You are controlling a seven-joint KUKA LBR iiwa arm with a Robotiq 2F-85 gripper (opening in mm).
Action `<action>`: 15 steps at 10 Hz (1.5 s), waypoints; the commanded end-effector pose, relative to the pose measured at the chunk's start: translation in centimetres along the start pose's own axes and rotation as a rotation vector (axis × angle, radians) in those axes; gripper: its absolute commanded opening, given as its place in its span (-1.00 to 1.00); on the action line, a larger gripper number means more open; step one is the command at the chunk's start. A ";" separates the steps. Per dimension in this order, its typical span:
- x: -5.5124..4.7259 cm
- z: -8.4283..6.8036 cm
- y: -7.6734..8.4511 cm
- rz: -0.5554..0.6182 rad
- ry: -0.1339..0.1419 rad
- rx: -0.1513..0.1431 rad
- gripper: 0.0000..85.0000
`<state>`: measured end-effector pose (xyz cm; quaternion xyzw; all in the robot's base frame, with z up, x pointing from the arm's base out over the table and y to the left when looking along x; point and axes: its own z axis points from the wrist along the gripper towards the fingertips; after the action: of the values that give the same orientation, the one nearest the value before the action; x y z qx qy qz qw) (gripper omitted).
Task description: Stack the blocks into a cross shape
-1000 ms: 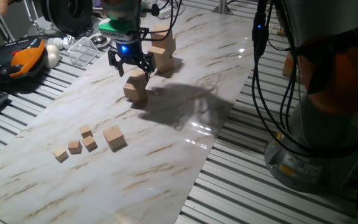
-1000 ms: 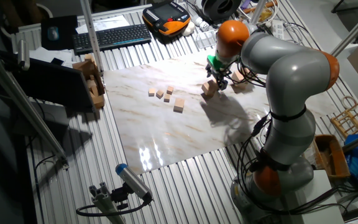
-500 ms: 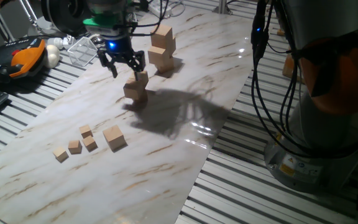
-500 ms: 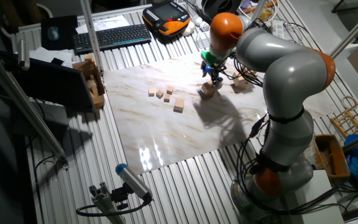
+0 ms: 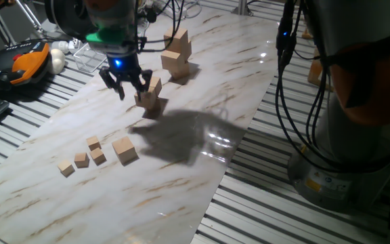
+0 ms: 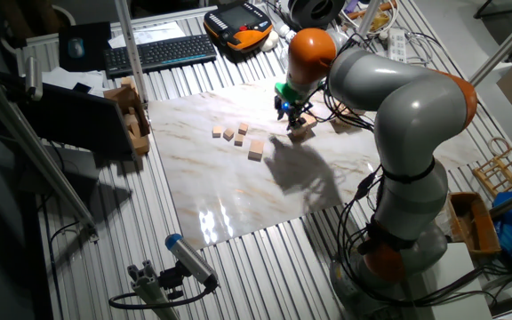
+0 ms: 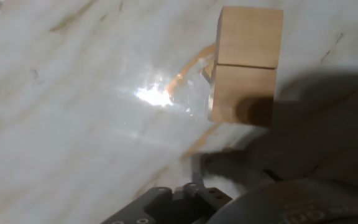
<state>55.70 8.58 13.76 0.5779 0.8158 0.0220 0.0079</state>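
In one fixed view, the hand hangs with fingers spread and nothing between them, just left of a two-high stack of blocks near the middle of the marble table. A second stack stands behind it, and a single block lies nearer the camera beside four tiny cubes. These cubes are probably light, rigid and smooth, best pinched across two opposite flat faces at mid-height.

In the other fixed view, the hand hovers beside the same stack.

In the hand view, that stack shows plain tan wood with crisp edges and a clean seam.
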 end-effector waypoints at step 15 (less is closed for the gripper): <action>6.2 3.7 -0.9 -0.733 -0.005 -0.046 -1.00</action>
<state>52.91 14.28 10.09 0.3768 0.9252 0.0284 0.0348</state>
